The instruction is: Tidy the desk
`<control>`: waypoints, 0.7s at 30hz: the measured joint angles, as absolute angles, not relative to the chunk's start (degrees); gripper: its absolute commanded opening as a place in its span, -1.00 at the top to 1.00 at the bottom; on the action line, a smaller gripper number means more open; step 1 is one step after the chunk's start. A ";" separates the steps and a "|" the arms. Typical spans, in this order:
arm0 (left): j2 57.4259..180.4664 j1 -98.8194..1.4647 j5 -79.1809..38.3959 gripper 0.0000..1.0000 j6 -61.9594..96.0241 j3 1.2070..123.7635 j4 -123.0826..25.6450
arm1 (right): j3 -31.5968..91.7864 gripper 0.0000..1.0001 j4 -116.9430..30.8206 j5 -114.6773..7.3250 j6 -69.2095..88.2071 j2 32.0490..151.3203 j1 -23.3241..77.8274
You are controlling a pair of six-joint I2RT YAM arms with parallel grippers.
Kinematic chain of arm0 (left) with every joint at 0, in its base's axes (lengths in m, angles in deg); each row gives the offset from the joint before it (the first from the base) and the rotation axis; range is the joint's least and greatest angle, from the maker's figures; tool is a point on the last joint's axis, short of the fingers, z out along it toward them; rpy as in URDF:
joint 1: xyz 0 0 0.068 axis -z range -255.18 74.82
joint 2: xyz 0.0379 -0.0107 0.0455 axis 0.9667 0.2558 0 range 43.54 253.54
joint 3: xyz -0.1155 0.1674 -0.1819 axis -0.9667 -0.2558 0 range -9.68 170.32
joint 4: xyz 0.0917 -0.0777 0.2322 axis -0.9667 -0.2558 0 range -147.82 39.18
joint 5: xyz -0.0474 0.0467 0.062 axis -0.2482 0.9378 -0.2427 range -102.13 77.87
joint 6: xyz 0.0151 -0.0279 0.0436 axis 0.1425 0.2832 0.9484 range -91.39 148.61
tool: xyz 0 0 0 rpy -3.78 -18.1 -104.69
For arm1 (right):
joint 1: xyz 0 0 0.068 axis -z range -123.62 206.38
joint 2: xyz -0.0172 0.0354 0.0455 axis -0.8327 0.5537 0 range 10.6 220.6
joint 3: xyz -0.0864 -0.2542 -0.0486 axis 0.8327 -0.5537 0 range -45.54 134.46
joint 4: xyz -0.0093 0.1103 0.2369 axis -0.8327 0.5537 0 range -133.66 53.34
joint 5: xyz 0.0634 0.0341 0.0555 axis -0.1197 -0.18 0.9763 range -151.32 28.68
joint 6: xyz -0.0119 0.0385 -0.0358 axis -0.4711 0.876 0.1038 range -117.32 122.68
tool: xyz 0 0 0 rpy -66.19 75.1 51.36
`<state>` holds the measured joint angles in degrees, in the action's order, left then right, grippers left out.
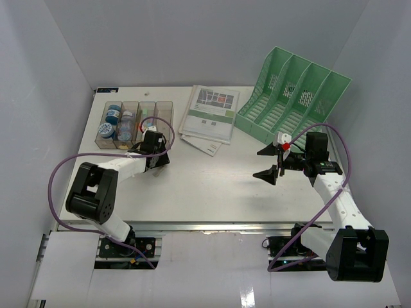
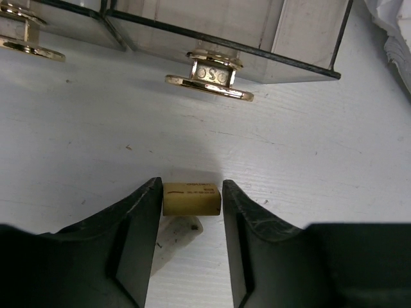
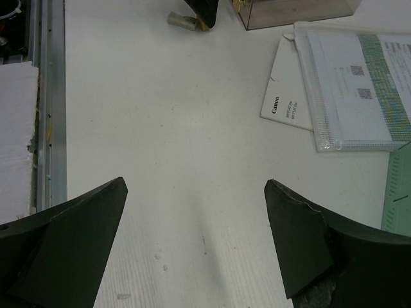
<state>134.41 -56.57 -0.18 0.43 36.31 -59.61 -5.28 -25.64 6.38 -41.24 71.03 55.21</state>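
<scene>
A small eraser (image 2: 191,199) with a yellow sleeve and a white end lies on the white desk (image 1: 212,186), just in front of the clear smoky tray (image 1: 135,125). My left gripper (image 2: 191,186) is down over it, one finger on each side. The left pad touches the sleeve and the right pad stands a hair from it. From above, the left gripper (image 1: 156,160) hides most of the eraser. The right wrist view shows the eraser (image 3: 183,20) far off at the top edge. My right gripper (image 1: 263,163) hangs wide open over bare desk at the right, holding nothing.
The tray holds several small bottles and has gold knobs on its front (image 2: 209,80). A stack of booklets and papers (image 1: 209,115) lies at the back middle. A green four-slot file rack (image 1: 292,93) lies at the back right. A metal rail (image 1: 212,224) edges the front.
</scene>
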 measured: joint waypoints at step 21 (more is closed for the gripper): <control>125.97 -56.17 -4.71 0.62 3.56 50.22 -65.24 | -5.29 -0.88 -25.61 6.36 -41.28 71.12 55.26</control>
<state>125.97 -56.17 -4.71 3.56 50.22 -65.24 -5.29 -25.61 6.36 -41.28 71.12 55.26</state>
